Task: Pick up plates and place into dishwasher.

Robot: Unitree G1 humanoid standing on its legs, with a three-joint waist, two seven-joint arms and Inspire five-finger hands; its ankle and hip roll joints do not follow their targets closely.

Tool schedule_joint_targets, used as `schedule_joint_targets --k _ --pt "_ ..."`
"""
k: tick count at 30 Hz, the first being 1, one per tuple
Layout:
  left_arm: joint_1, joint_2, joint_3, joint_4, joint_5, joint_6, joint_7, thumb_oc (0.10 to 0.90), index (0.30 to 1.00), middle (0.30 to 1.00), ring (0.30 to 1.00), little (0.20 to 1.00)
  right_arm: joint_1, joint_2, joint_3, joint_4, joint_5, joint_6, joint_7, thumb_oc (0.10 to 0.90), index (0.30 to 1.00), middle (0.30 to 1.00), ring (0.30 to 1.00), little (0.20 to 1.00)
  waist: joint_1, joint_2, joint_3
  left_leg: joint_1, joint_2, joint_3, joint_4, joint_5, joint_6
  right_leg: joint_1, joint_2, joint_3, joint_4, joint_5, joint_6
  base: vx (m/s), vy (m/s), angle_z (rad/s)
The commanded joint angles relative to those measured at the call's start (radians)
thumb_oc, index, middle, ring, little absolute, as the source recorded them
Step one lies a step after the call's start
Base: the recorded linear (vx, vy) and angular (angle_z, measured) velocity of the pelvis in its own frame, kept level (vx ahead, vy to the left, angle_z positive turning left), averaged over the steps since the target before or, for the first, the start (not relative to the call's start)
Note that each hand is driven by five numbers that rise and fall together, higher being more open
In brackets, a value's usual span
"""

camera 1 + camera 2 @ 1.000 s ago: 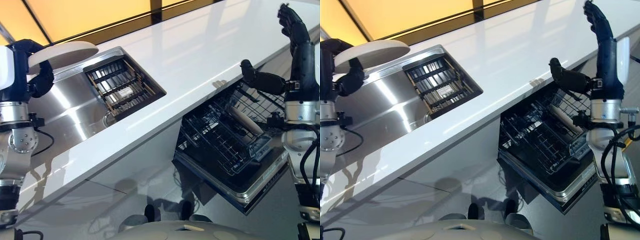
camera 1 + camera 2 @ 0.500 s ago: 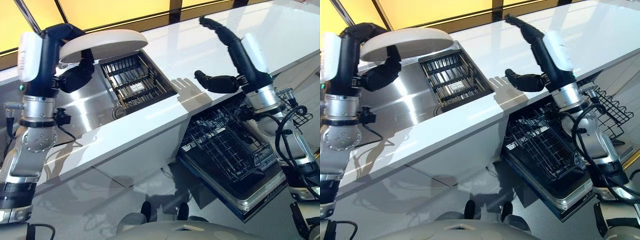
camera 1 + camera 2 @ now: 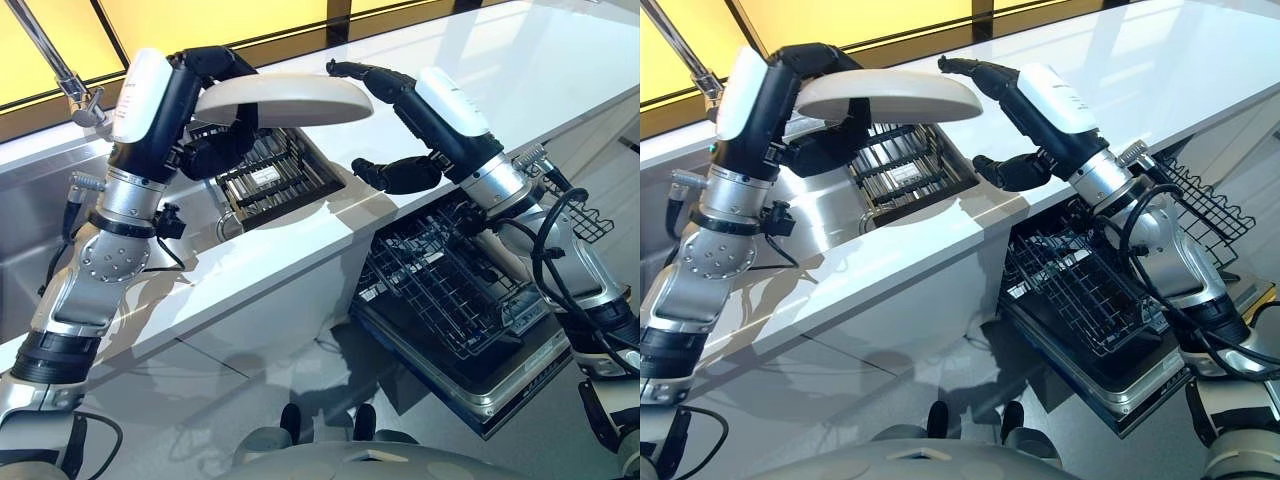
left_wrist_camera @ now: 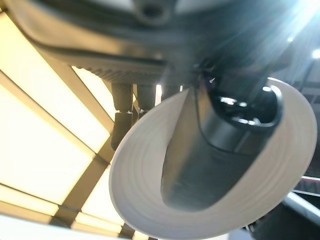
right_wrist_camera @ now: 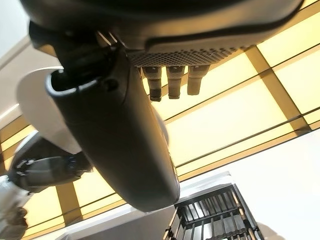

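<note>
While gripping 1 plate (image 3: 285,98) by its rim, thumb underneath, the left hand (image 3: 215,150) is holding it level above the sink (image 3: 40,262). Right of the sink, the right hand (image 3: 395,130) is reaching in spread and unclenched, fingertips arriving at the plate's far edge, thumb below. Dishwasher rack (image 3: 455,275) is sitting lower right of the sink. Risk: a mistimed handover, letting the plate drop.

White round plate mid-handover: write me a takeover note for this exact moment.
Left hand: shut on the white round plate, held level above the steel sink.
Right hand: open, fingers reaching over the plate's far rim, thumb below; not yet gripping.
Done: plate lifted.
Left: pass it to the right hand, then probably down into the open dishwasher's black wire rack below the white counter.
</note>
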Motion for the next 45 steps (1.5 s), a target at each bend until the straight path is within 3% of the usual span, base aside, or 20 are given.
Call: schedule_joint_targets --k 1,7,10,12,15,18,23,24,25,26,36,45 --pt "-0.169 0.002 -0.022 -0.033 -0.078 -0.075 0.031 0.100 0.300 0.300 0.300 0.200 -0.174 -0.009 0.007 -0.079 0.077 -0.065 -0.039 0.800 0.900 0.900 0.900 0.900 -0.021 0.018 -0.104 0.033 -0.050 0.063 0.005 -0.127 0.009 0.050 0.082 -0.022 0.094 -0.188 0.001 -0.03 0.018 -0.11" --pt "-0.202 -0.007 -0.051 -0.057 -0.090 -0.081 0.021 0.100 0.300 0.300 0.300 0.200 -0.191 0.000 0.013 -0.081 0.098 -0.040 -0.055 0.800 0.900 0.900 0.900 0.900 -0.024 0.018 -0.109 0.034 -0.051 0.068 0.004 -0.128 0.010 0.054 0.082 -0.018 0.078 -0.177 0.005 -0.01 0.010 -0.03" --pt "-0.218 -0.016 -0.061 -0.064 -0.110 -0.118 0.034 0.100 0.300 0.300 0.300 0.200 -0.206 0.012 0.016 -0.076 0.130 -0.008 -0.066 0.800 0.900 0.900 0.900 0.900 -0.023 0.017 -0.110 0.034 -0.053 0.069 0.004 -0.128 0.010 0.054 0.082 -0.017 0.074 -0.173 0.005 0.00 0.000 0.00" --pt "-0.228 -0.028 -0.069 -0.067 -0.090 -0.150 0.065 0.100 0.300 0.300 0.300 0.200 -0.214 0.027 0.020 -0.067 0.162 0.032 -0.052 0.800 0.900 0.900 0.900 0.900 -0.024 0.016 -0.110 0.034 -0.053 0.069 0.005 -0.129 0.010 0.054 0.082 -0.015 0.074 -0.173 0.005 0.00 0.000 0.00" --pt "-0.236 -0.041 -0.068 -0.071 -0.034 -0.193 0.143 0.100 0.300 0.300 0.300 0.200 -0.211 0.036 0.032 -0.045 0.213 0.143 0.020 0.800 0.900 0.900 0.900 0.900 -0.027 0.013 -0.113 0.034 -0.054 0.071 0.004 -0.130 0.010 0.052 0.080 -0.012 0.073 -0.172 0.005 0.00 0.000 0.00" --pt "-0.242 -0.043 -0.060 -0.077 -0.001 -0.213 0.188 0.100 0.300 0.300 0.300 0.200 -0.203 0.032 0.040 -0.031 0.222 0.191 0.046 0.800 0.900 0.900 0.900 0.900 -0.029 0.010 -0.117 0.032 -0.055 0.073 0.003 -0.129 0.009 0.052 0.079 -0.013 0.071 -0.172 0.005 0.00 0.000 0.00" --pt "-0.265 -0.051 -0.058 -0.091 -0.004 -0.222 0.216 0.100 0.300 0.300 0.300 0.200 -0.213 0.029 0.056 0.007 0.226 0.212 0.026 0.800 0.900 0.900 0.900 0.900 -0.030 0.006 -0.123 0.032 -0.055 0.074 0.002 -0.128 0.010 0.050 0.077 -0.014 0.073 -0.171 0.004 0.00 0.000 0.00" --pt "-0.272 -0.057 -0.064 -0.087 -0.007 -0.218 0.208 0.100 0.300 0.300 0.300 0.200 -0.219 0.037 0.060 0.014 0.233 0.209 0.015 0.712 0.825 0.825 0.825 0.812 -0.031 0.006 -0.123 0.033 -0.055 0.075 0.002 -0.129 0.010 0.050 0.077 -0.014 0.074 -0.171 0.003 0.00 0.000 0.00" --pt "-0.278 -0.060 -0.070 -0.085 -0.011 -0.213 0.204 0.100 0.300 0.300 0.300 0.200 -0.223 0.042 0.062 0.018 0.241 0.206 0.005 0.375 0.535 0.535 0.535 0.475 -0.031 0.006 -0.123 0.034 -0.055 0.075 0.002 -0.130 0.011 0.051 0.077 -0.013 0.073 -0.171 0.003 0.00 0.000 0.00" --pt "-0.284 -0.064 -0.077 -0.083 -0.019 -0.208 0.197 0.100 0.300 0.300 0.300 0.200 -0.227 0.050 0.063 0.022 0.241 0.197 -0.007 0.100 0.300 0.300 0.300 0.200 -0.031 0.006 -0.122 0.035 -0.056 0.074 0.002 -0.130 0.011 0.051 0.076 -0.012 0.074 -0.171 0.004 0.00 0.000 0.00" --pt "-0.302 -0.141 -0.140 -0.024 -0.143 -0.173 0.120 0.100 0.300 0.300 0.300 0.200 -0.243 0.125 0.046 0.043 0.266 0.137 -0.092 0.100 0.300 0.300 0.300 0.200 -0.041 0.010 -0.116 0.039 -0.055 0.080 0.002 -0.135 0.013 0.054 0.078 -0.005 0.070 -0.167 0.007 0.00 0.003 -0.04" --pt "-0.331 -0.166 -0.169 -0.006 -0.136 -0.225 0.152 0.100 0.300 0.300 0.300 0.200 -0.271 0.139 0.055 0.076 0.206 0.137 -0.142 0.100 0.300 0.300 0.300 0.200 -0.047 0.010 -0.116 0.041 -0.056 0.090 0.002 -0.136 0.013 0.058 0.082 0.002 0.052 -0.157 0.006 0.00 -0.003 -0.02"
